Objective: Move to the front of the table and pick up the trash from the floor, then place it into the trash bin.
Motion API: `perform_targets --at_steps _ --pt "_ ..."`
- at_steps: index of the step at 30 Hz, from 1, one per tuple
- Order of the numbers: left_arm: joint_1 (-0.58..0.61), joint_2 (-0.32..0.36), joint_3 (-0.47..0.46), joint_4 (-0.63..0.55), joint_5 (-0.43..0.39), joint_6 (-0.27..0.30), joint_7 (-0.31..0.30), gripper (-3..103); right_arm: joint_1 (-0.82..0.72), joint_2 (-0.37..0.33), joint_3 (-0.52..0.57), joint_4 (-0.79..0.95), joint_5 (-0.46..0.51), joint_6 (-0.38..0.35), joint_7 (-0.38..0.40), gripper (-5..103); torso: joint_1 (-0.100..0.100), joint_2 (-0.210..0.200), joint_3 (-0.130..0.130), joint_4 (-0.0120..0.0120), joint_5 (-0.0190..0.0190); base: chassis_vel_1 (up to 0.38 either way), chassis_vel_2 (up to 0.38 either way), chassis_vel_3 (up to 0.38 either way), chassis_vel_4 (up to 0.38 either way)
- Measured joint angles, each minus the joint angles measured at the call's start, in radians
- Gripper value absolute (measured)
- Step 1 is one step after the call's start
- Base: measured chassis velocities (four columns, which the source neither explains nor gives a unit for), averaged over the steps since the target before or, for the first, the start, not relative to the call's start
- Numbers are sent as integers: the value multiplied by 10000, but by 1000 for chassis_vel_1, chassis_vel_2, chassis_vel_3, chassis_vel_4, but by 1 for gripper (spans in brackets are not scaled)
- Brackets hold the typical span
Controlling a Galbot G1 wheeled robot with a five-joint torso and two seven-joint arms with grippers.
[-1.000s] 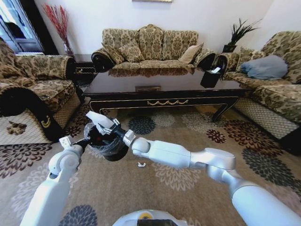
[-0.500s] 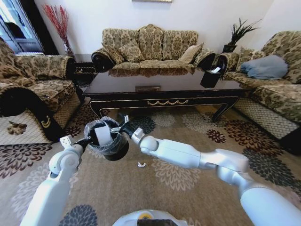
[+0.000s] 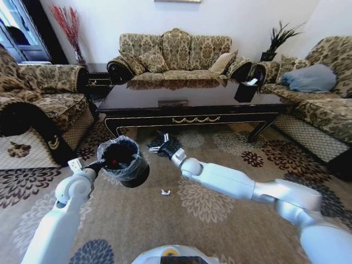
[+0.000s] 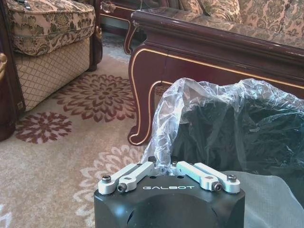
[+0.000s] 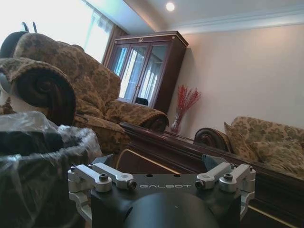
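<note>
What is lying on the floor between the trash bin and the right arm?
In the head view, a tiny white scrap lies on the carpet below the trash bin, beside the right arm.

The trash bin (image 3: 123, 160) is black, lined with a clear, crinkled plastic bag; a spot of red shows inside it; the surface (image 3: 187, 99) is glossy dark wood, near black, with a gold scroll ornament (image 3: 195, 119) along its front edge and thin gold lines on its curved legs; the carpet (image 3: 220, 165) is beige, patterned with dark maroon and deep blue flower medallions; a tiny white scrap (image 3: 165, 192) lies on it; the sofas (image 3: 176, 52) wear olive-gold damask with dark wood trim; the left end effector (image 4: 168, 167) and right end effector (image 3: 156, 147) are black with silver fingers; both arms are white and grey.
</note>
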Motion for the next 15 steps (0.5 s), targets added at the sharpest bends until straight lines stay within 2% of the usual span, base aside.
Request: perform_targets --at_steps 4,7,8,10,12,15 --pt "116 96 -248 -141 -11 0 -11 3 -264 -539 146 271 621 -340 -469 100 0 1 0 1 1 0 0 0 0" --pt "215 155 -424 -367 -15 8 -24 3 -569 -1060 188 488 1511 -975 -1371 100 -1 0 -1 0 1 0 0 0 0" --pt "234 155 -465 -457 -29 24 -46 3 -710 -1183 215 367 1604 -1175 -1771 100 -1 1 -1 -2 0 0 0 0 0" --pt "247 154 -490 -505 -46 35 -61 3 -773 -1220 222 274 1619 -1266 -1939 100 -1 0 -1 -3 -1 0 0 0 0" --pt "344 148 -587 -677 -126 77 -119 3 -1026 -1224 205 -215 1640 -1581 -2625 100 -1 1 -1 -3 0 0 0 0 0" --pt "418 168 -642 -723 -134 86 -126 3 -1141 -1152 144 -537 1511 -1613 -3231 100 -2 1 -1 -3 -2 0 0 0 0"
